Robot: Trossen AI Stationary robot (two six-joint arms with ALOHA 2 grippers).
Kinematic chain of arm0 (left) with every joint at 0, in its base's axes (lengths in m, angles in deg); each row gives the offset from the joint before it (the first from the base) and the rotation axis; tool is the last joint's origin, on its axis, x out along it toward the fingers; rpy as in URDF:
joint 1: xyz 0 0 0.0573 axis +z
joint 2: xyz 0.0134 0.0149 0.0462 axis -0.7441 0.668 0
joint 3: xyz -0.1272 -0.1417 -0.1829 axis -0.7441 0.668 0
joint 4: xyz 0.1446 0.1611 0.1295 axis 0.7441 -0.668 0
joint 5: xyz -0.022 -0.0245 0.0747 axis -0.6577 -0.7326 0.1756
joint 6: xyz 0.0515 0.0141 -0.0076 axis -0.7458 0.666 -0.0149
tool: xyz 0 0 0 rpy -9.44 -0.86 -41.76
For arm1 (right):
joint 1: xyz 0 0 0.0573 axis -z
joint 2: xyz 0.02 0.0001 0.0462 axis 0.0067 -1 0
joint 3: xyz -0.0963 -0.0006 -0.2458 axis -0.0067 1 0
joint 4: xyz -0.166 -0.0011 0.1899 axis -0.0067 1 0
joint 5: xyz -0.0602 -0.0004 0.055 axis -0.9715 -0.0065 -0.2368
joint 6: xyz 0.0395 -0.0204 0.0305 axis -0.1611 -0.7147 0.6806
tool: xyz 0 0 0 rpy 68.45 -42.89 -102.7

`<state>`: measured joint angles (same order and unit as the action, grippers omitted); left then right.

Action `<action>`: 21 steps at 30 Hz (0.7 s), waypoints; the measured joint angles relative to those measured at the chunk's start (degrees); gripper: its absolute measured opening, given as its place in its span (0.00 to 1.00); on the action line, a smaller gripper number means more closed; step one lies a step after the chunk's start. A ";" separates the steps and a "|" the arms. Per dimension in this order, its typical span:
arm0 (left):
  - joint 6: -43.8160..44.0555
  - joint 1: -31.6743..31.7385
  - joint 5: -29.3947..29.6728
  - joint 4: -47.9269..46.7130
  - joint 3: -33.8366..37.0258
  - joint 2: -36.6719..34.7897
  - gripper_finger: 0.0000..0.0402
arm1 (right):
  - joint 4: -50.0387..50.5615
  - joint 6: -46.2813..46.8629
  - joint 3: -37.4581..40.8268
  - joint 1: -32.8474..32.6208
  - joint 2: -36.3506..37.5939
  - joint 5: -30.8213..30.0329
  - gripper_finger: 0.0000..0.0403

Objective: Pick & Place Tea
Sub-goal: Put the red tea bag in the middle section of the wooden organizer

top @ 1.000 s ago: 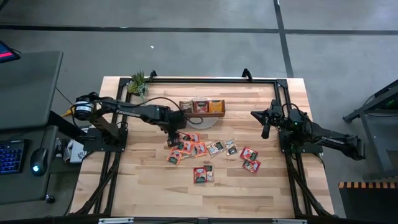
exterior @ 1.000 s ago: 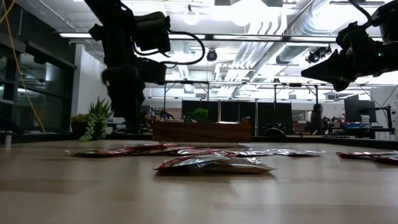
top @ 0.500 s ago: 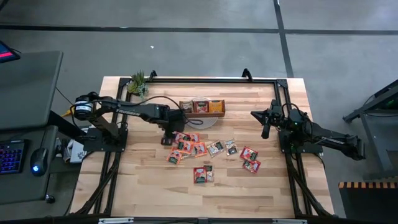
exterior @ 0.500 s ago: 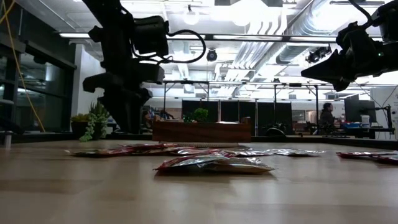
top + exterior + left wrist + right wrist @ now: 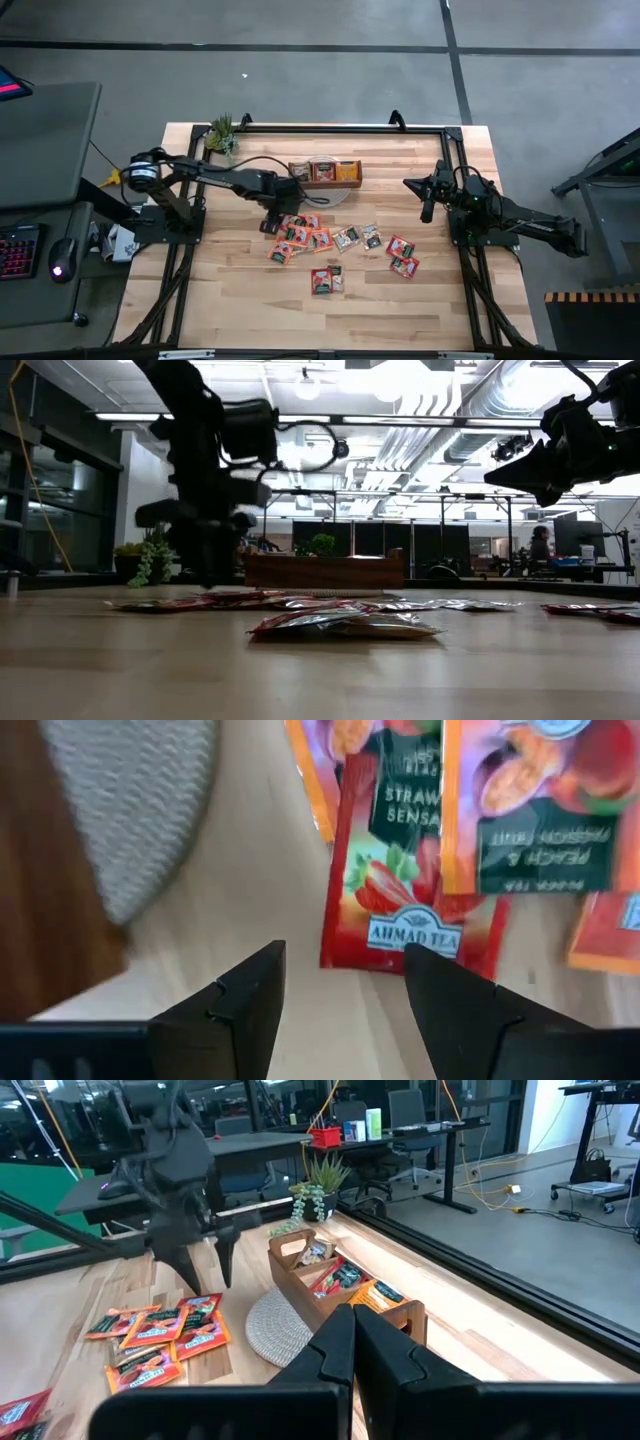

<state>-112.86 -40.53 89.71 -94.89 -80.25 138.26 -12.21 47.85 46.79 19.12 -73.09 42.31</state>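
Note:
Several flat tea sachets [image 5: 320, 240], mostly red and orange, lie scattered on the wooden table in front of the brown wooden tray [image 5: 325, 172]. My left gripper [image 5: 271, 224] is open and points down, low over the table at the left end of the cluster. In the left wrist view its fingers [image 5: 345, 960] straddle bare wood just short of a red strawberry sachet [image 5: 410, 890], which lies flat. From these frames I cannot say if a fingertip touches that sachet. My right gripper [image 5: 426, 212] is shut and waits raised at the table's right side [image 5: 490, 472].
The tray [image 5: 340, 1285] holds sachets and stands on a round grey woven mat [image 5: 130, 800]. A small potted plant [image 5: 222, 132] sits at the far left corner. A black frame runs along the table's far edge and sides. Bare wood lies along the near edge.
My left gripper has turned about its wrist above the left end of the sachet cluster and has shifted slightly toward the sachets. The sachets and my right arm have kept still.

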 joint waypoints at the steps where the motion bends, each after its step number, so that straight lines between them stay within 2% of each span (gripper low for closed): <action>1: -0.20 0.00 0.03 -0.51 0.10 0.32 0.50 | 0.00 0.00 0.00 0.01 0.00 0.00 0.00; 11: -0.21 0.00 -0.56 2.24 -0.12 2.19 0.50 | 0.00 0.00 0.00 0.01 0.00 0.00 0.00; 21: 2.48 0.09 -8.68 4.43 -0.21 4.65 0.49 | 0.00 0.00 0.00 -0.01 0.00 0.00 0.00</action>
<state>-110.38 -40.45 81.04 -90.46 -80.46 142.90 -12.21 47.85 46.79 19.11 -73.09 42.31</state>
